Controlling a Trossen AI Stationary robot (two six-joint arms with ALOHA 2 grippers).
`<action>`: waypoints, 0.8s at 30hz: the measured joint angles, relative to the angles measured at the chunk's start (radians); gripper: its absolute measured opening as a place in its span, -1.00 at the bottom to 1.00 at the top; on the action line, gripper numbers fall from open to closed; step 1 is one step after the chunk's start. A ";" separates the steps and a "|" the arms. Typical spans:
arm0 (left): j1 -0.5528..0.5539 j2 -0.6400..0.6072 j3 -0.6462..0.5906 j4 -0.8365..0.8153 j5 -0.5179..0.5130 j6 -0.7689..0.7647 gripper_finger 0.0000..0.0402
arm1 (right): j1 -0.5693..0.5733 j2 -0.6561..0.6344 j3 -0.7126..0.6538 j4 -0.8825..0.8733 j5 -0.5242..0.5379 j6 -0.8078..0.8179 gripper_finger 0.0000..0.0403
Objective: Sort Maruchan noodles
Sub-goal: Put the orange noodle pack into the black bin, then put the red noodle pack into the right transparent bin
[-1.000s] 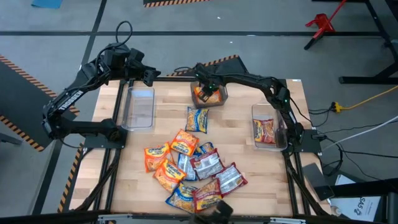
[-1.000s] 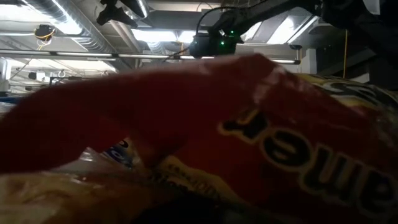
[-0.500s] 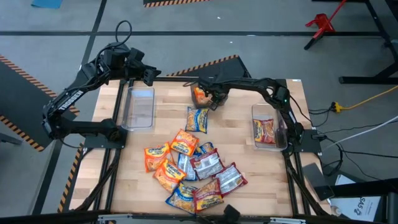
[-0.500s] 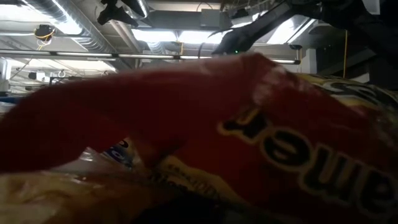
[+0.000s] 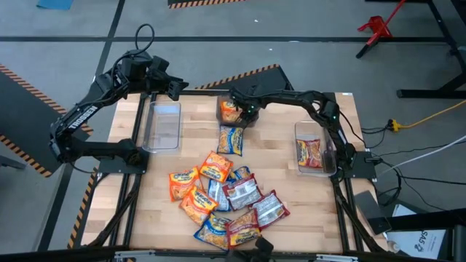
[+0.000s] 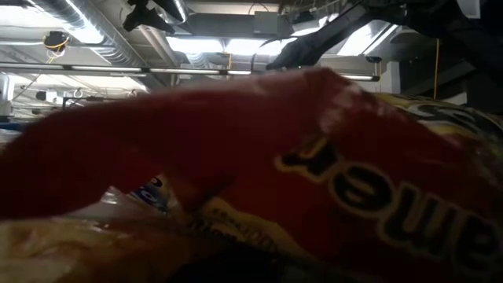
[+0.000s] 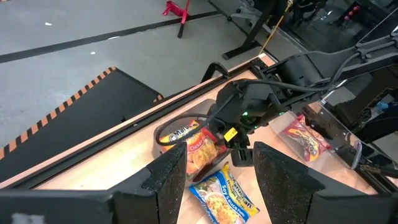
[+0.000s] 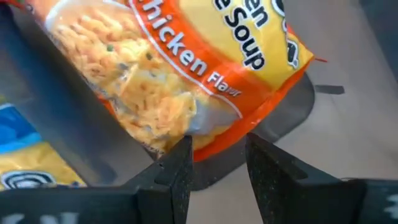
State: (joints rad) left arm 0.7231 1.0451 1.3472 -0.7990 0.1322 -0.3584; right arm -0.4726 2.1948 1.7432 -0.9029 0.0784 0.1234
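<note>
An orange Maruchan packet [image 5: 230, 110] lies in the small clear bin [image 7: 163, 134] at the far middle of the table. The right wrist view shows that packet [image 8: 186, 74] filling the picture above the bin's wall [image 8: 74, 124]. A blue-and-yellow packet [image 5: 231, 140] lies flat just near of the bin. Several more packets [image 5: 222, 200] lie heaped at the near middle. My left gripper [image 5: 177, 87] waits open above the far left corner, its fingers [image 7: 168, 180] bare. My right gripper's two fingers stand apart at the bin's edge, beside the orange packet. They come from above and point steeply down. The packet [image 7: 200, 152] rests below them, inside the bin.
An oblong clear bin [image 5: 162, 127] stands at the left. Another bin [image 5: 313, 153] at the right holds a red packet. A red packet [image 6: 314, 181] lies against the low camera and blocks most of that view.
My right gripper has gone down toward the far middle bin, which has shifted slightly toward the table's left with the orange packet in it.
</note>
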 joint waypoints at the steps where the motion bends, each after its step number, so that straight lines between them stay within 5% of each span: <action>1: 0.000 0.000 0.000 0.000 0.000 0.000 -0.11 | -0.005 0.000 0.000 -0.009 0.001 0.000 -0.34; 14: 0.000 0.000 0.000 0.000 0.000 0.003 -0.11 | -0.144 0.000 0.012 -0.025 -0.026 0.086 -0.34; 24: 0.000 0.000 0.000 -0.001 0.041 0.010 -0.11 | -0.153 0.000 0.338 -0.290 -0.287 0.045 -0.34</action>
State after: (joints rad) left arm 0.7231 1.0451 1.3472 -0.7998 0.1736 -0.3486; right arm -0.6258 2.1948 2.0815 -1.1929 -0.2089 0.1684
